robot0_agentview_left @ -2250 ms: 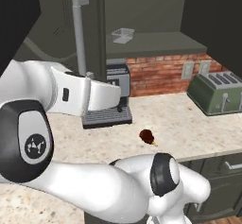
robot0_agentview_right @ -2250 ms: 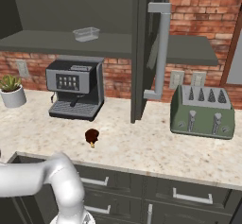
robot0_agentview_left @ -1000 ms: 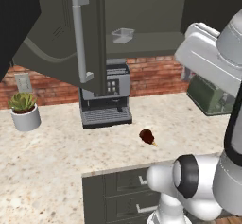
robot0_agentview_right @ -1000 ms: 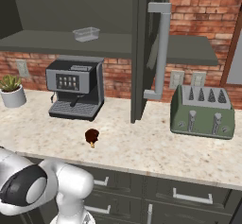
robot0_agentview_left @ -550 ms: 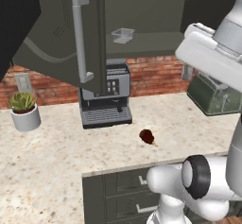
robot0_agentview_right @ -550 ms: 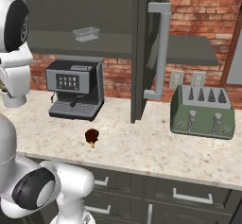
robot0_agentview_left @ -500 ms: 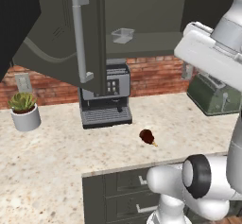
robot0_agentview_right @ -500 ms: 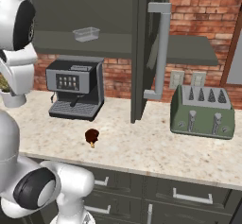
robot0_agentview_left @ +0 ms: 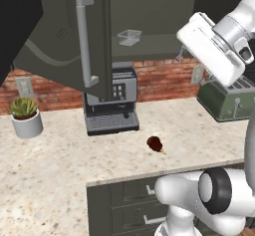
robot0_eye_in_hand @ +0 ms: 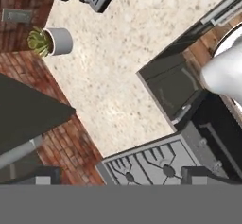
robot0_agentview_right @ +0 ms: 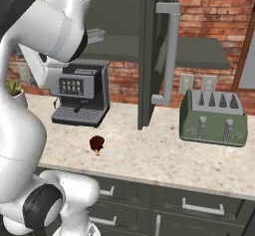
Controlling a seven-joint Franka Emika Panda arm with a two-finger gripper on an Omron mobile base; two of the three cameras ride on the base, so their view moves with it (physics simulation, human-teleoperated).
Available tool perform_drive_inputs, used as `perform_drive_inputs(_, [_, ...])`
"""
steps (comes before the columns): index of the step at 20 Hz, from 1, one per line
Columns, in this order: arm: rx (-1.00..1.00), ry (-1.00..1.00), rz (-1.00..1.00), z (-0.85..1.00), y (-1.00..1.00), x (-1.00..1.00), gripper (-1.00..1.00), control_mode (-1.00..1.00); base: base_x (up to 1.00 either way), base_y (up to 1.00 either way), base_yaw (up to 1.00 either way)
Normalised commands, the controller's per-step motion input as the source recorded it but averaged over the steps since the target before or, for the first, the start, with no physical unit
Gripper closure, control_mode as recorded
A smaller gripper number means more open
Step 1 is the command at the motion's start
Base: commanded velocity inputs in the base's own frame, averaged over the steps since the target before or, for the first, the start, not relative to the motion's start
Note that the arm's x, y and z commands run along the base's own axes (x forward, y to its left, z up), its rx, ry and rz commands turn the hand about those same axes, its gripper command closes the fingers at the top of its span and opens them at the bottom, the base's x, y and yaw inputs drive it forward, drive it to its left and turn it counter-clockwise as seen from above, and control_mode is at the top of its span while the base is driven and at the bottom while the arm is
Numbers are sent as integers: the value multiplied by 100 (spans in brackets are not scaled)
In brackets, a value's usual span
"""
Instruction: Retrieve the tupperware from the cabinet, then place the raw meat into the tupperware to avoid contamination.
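The tupperware (robot0_agentview_left: 129, 37) is a small grey container on the shelf inside the open cabinet (robot0_agentview_left: 64, 36). In the right base view the tupperware (robot0_agentview_right: 96, 35) peeks out just past my raised arm, left of the open cabinet door (robot0_agentview_right: 158, 51). The raw meat (robot0_agentview_left: 155, 143) lies on the counter in front of the coffee machine (robot0_agentview_left: 112, 99), and also shows as raw meat (robot0_agentview_right: 96, 143). My gripper (robot0_eye_in_hand: 124, 177) is open, its dark tips wide apart with nothing between them, looking down at the counter from high up.
A green-grey toaster (robot0_agentview_right: 213, 118) stands at the right of the counter (robot0_agentview_left: 60, 160). A potted plant (robot0_agentview_left: 26, 116) sits at the left. The hand view also shows a stove top (robot0_eye_in_hand: 156, 164) and a brick wall (robot0_eye_in_hand: 71, 142). Drawers (robot0_agentview_right: 199, 205) run under the counter.
My arm has swung over from the left side of the base to the height of the cabinet shelf. The tupperware and the meat have not moved.
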Motion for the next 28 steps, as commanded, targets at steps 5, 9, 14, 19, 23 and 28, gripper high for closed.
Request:
perform_drive_inputs(5, [26,-3,-1,0,41,57,-100,-100,0,0,0])
perform_drive_inputs(9, [15,5,2,18,49,52,-100,-100,0,0,0])
perform_drive_inputs(14, [12,4,4,21,37,38,-100,-100,0,0,0])
perform_drive_inputs(19, [5,3,3,2,59,23,-100,-100,0,0,0])
perform_drive_inputs(23, [0,2,4,0,70,28,-100,-100,0,0,0])
perform_drive_inputs(28, [0,7,3,0,72,30,-100,-100,0,0,0])
